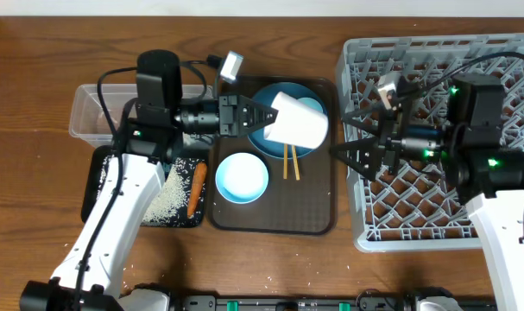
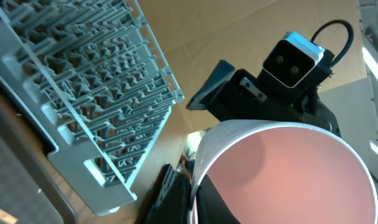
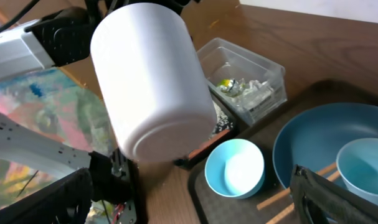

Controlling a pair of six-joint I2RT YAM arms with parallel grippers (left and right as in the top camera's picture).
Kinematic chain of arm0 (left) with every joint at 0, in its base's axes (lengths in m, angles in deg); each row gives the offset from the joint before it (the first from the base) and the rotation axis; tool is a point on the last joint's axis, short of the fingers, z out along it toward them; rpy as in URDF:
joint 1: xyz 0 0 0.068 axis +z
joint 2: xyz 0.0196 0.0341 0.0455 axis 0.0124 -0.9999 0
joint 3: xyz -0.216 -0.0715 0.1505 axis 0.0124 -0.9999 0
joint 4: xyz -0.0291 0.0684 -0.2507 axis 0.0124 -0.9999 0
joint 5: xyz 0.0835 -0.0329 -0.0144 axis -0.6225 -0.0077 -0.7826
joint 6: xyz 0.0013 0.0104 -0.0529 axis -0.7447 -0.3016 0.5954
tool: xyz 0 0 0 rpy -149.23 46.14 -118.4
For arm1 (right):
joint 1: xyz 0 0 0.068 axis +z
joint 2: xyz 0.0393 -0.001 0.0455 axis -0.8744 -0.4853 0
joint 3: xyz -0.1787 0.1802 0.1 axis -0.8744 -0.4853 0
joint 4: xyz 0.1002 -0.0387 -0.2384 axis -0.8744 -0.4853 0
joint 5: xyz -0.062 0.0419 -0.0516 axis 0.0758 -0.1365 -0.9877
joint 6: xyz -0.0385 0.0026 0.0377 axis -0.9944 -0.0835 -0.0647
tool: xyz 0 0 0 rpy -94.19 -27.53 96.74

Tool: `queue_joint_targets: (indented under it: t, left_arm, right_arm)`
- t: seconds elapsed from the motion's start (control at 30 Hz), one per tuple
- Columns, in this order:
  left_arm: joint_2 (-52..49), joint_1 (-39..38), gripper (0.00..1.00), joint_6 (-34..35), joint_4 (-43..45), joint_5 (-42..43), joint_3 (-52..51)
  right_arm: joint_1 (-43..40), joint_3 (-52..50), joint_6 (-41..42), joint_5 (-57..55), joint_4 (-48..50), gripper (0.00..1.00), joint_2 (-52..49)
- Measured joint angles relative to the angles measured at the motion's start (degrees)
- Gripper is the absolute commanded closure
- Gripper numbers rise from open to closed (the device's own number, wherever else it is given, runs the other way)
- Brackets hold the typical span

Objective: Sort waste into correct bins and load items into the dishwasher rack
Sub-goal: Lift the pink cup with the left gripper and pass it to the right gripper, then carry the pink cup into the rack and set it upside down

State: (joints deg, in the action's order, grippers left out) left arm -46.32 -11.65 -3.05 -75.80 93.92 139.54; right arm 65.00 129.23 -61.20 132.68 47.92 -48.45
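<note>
My left gripper (image 1: 260, 117) is shut on the rim of the white-pink cup (image 1: 298, 121) and holds it on its side above the blue plate (image 1: 270, 142); the left wrist view shows the cup's pink inside (image 2: 282, 174). My right gripper (image 1: 355, 138) is open and empty at the left edge of the grey rack (image 1: 434, 199), just right of the cup. The pale blue bowl (image 1: 242, 177) and chopsticks (image 1: 289, 161) lie on the brown tray. The light blue cup (image 3: 363, 165) sits in the plate. The carrot (image 1: 196, 188) and rice (image 1: 162, 200) lie in the black tray (image 1: 97, 173). The crumpled paper (image 3: 241, 89) is in the clear tub (image 1: 93, 112).
The brown serving tray (image 1: 318, 216) lies between the bins and the rack. The wooden table in front of the black tray is bare. The rack reaches the table's right edge.
</note>
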Motion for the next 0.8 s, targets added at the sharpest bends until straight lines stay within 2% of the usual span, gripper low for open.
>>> queue_joint_targets:
  t: [0.27,0.5,0.57,0.8]
  left_arm:
    - [0.02,-0.85,0.94,1.16,0.09,-0.44,0.00]
    - [0.02,-0.85,0.94,1.29,0.13,0.35,0.00]
    - [0.02,-0.87,0.94,1.29,0.13,0.68,0.00]
    - [0.02,-0.87,0.94,1.29,0.04,1.60,0.00]
  right_arm:
    - [7.32,0.00,-2.03,0.44,3.85,0.01,-0.79]
    - [9.88,0.00,-2.60,-0.59,8.72,0.11,-0.87]
    - [9.88,0.00,-2.67,-0.74,9.44,0.19,-0.90]
    - [9.86,0.00,-2.80,-1.53,11.67,0.33,-0.92]
